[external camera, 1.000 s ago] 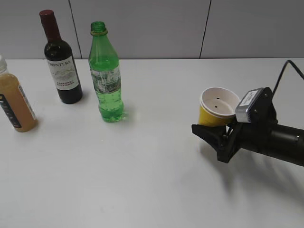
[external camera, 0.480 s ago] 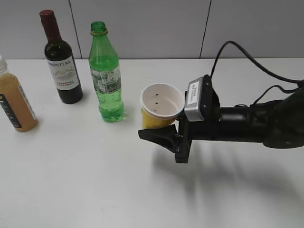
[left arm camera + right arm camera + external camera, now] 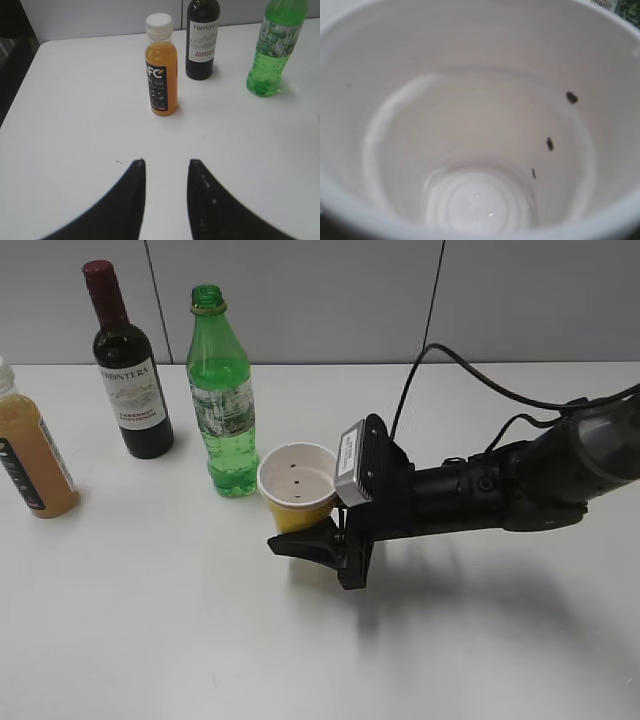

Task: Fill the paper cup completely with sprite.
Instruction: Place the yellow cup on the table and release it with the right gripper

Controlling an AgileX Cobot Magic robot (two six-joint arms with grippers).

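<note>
Right gripper (image 3: 305,535): clamped on the paper cup (image 3: 297,490), held tilted above the table (image 3: 150,620).
Left gripper (image 3: 166,167): fingers apart, holding nothing, well above the table.
Sprite (image 3: 224,400): capped, upright, just left of the cup.
Wine bottle (image 3: 128,365): left of the sprite.
Juice bottle (image 3: 28,445): far left.
Cup interior (image 3: 470,125): white, dark dots, no liquid.

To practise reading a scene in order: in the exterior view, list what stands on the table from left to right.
Orange juice bottle → wine bottle → sprite bottle → paper cup, held in the right gripper.
</note>
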